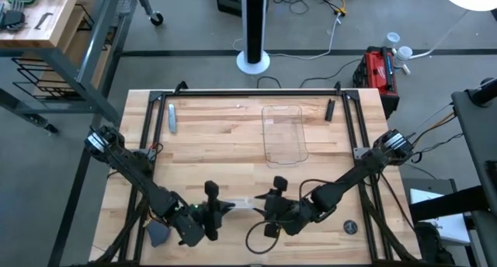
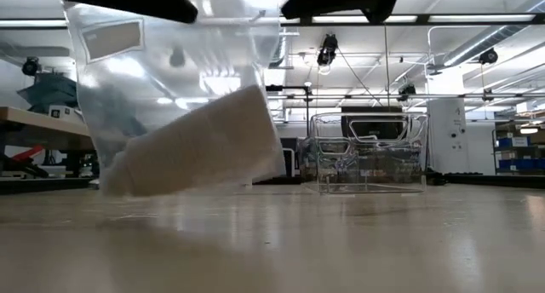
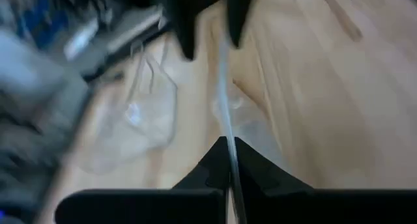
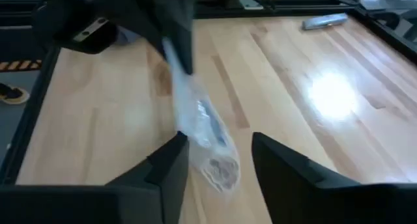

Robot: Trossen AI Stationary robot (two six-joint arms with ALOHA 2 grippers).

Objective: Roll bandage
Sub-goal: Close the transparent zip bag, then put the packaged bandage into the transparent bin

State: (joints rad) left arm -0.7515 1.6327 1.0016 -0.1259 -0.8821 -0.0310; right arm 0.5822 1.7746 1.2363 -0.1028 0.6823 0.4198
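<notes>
Two grippers: left (image 3: pixel 227 160) pinches wrapper (image 2: pixel 174 97) holding bandage (image 2: pixel 200 144); right (image 4: pixel 218 160) released.

bright ceiling light; glare on the table (image 4: pixel 333 94); both wrist views motion-blurred.

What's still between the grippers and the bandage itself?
The clear plastic wrapper. The bandage sits tilted inside it, lifted off the table. The left gripper is shut on the wrapper's edge; the right gripper is open, with the wrapper's end between its fingers. Neither touches gauze directly.
</notes>
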